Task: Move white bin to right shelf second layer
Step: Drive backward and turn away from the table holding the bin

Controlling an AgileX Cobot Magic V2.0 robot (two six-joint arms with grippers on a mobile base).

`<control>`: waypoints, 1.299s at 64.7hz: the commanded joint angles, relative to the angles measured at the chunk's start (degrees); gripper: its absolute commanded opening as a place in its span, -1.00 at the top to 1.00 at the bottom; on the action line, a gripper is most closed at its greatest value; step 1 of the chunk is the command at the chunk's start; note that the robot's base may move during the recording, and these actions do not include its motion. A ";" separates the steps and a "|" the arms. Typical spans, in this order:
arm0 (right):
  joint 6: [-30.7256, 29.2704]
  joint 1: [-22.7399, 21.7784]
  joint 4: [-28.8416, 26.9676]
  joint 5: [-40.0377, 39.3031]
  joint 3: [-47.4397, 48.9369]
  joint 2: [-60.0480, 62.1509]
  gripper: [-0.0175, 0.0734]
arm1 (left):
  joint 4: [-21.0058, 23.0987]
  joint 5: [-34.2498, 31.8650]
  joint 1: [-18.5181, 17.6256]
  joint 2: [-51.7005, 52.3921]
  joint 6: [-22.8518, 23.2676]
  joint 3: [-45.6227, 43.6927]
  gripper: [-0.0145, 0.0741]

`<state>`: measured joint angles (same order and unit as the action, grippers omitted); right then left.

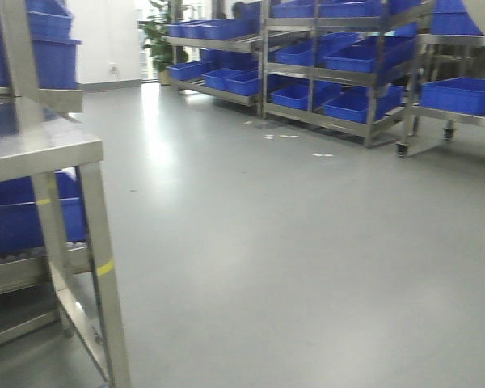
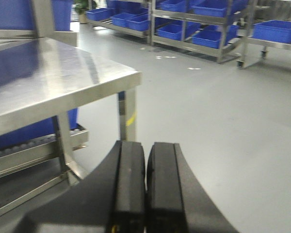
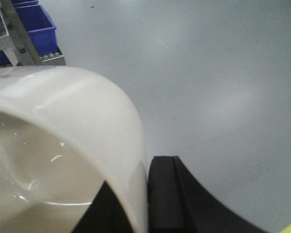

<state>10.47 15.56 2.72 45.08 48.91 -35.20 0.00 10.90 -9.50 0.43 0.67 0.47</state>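
L gripper (image 2: 145, 187): fingers pressing together, nothing btwn; hanging low over grey floor (image 2: 223, 121), near steel table (image 2: 63, 82) corner.
R gripper (image 3: 144, 204): pinching white bin (image 3: 72, 111) wall at rim, one finger inside, one outside.
Bin look: glossy cream-white, smooth, rounded rim; inner wall catching light glints.
Bin loc: hanging in R gripper above floor, well apart from blue crates (image 3: 36, 22) at top left.
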 commanded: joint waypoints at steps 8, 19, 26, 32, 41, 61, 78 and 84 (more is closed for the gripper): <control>0.05 -0.34 0.26 -4.99 1.73 -0.25 0.49 | 0.00 -4.95 -0.38 0.83 0.42 1.56 0.48; 0.05 -0.34 0.26 -4.99 1.73 -0.25 0.49 | 0.00 -4.95 -0.38 0.83 0.42 1.56 0.48; 0.05 -0.34 0.26 -4.99 1.73 -0.25 0.49 | 0.00 -4.95 -0.38 0.83 0.42 1.56 0.48; 0.05 -0.34 0.26 -4.99 1.73 -0.25 0.49 | 0.00 -4.95 -0.38 0.83 0.42 1.56 0.48; 0.05 -0.34 0.26 -4.99 1.73 -0.25 0.49 | 0.00 -4.95 -0.38 0.83 0.42 1.56 0.48; 0.05 -0.34 0.26 -4.99 1.73 -0.25 0.49 | 0.00 -4.95 -0.38 0.83 0.42 1.56 0.48; 0.05 -0.34 0.26 -4.99 1.73 -0.17 0.49 | 0.00 -4.95 -0.38 0.83 0.42 1.56 0.48; 0.05 -0.34 0.26 -4.99 1.73 -0.17 0.49 | 0.00 -4.95 -0.38 0.83 0.42 1.56 0.48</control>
<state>10.47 15.56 2.72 45.08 48.91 -35.20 0.00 10.90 -9.50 0.43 0.67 0.47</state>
